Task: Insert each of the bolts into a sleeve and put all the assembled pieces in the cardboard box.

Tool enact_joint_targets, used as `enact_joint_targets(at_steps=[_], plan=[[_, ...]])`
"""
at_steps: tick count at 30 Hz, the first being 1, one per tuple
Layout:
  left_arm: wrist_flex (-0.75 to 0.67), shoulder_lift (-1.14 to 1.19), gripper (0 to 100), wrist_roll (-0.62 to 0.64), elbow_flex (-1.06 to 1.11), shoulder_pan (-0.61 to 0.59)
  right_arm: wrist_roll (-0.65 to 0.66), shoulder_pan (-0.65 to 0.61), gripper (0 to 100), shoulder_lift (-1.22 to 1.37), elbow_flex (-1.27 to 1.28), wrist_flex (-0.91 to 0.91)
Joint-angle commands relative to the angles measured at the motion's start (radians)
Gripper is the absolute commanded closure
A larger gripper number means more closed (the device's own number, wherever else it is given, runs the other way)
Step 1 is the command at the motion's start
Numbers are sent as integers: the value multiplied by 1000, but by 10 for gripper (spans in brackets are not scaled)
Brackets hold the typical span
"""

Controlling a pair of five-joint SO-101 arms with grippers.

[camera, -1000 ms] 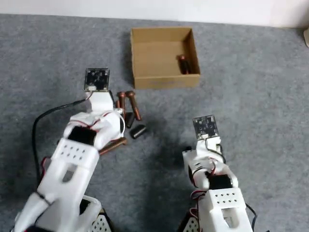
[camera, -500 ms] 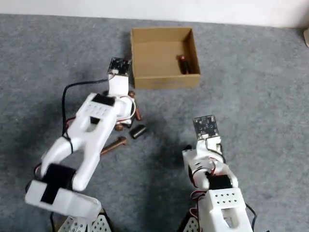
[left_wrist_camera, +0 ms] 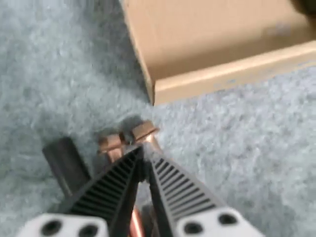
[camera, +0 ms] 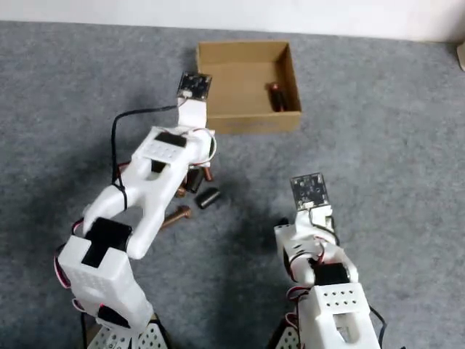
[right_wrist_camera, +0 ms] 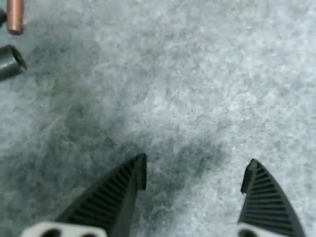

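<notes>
My left gripper (left_wrist_camera: pixel 142 157) is shut, its tips just over two copper bolts (left_wrist_camera: pixel 144 132) lying side by side on the carpet close to the front wall of the cardboard box (left_wrist_camera: pixel 222 74). A strip of copper shaft shows in the slit between the fingers. A black sleeve (left_wrist_camera: pixel 64 158) lies beside the bolts. In the high view the left arm stretches to the box (camera: pixel 247 120), which holds one dark assembled piece (camera: pixel 276 96). Another sleeve (camera: pixel 208 197) and a bolt (camera: pixel 174 217) lie by the arm. My right gripper (right_wrist_camera: pixel 197 170) hangs open over bare carpet.
Grey carpet covers the whole work surface. In the right wrist view a bolt end (right_wrist_camera: pixel 15 17) and a black sleeve (right_wrist_camera: pixel 10 61) lie off toward the left arm's side. Open carpet lies to the right of the box and around the right arm.
The left arm has swung forward and to the right, from beside the bolts to right in front of the box. The right arm has stayed still.
</notes>
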Motion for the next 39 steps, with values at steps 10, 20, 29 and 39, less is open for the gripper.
enact_joint_targets(at_steps=[10,20,29,39], plan=[[69,-8,989,-5,-44,-76,-3,-8,709,-10,-4,-22],[69,-8,981,-5,-31,-70,-3,-8,709,-10,-4,-22],[100,-8,853,52,-27,-70,-3,-8,709,-10,-4,-22],[103,-7,853,58,-10,-76,-3,-8,709,-10,-2,-21]])
